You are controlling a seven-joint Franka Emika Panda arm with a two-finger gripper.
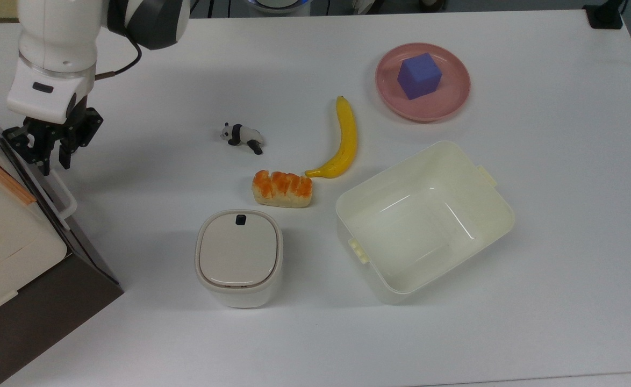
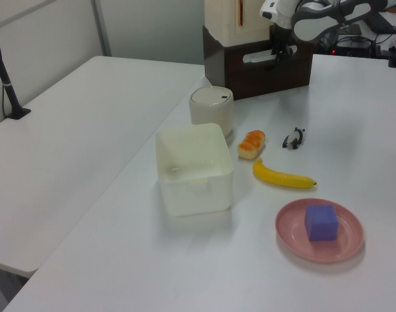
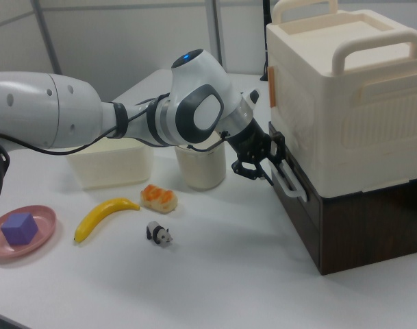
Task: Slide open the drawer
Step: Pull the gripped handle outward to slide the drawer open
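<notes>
The dark brown drawer (image 1: 85, 248) stands closed in the cabinet at the top view's left edge, its white loop handle (image 1: 62, 196) running along the front. My gripper (image 1: 54, 163) is down at the handle's far end, open only a narrow gap, one finger on each side of the bar. In the left view the gripper (image 2: 278, 52) hangs in front of the drawer (image 2: 276, 70) beside the handle (image 2: 257, 57). In the right view the gripper (image 3: 263, 166) meets the upper end of the handle (image 3: 287, 179) on the drawer (image 3: 296, 205).
A cream lidded case (image 1: 1, 236) sits on top of the cabinet. On the table lie a white lidded bin (image 1: 238, 257), a bread piece (image 1: 282, 189), a toy panda (image 1: 242, 137), a banana (image 1: 343, 138), a cream tub (image 1: 501, 212) and a pink plate (image 1: 452, 97) with a purple cube (image 1: 419, 75).
</notes>
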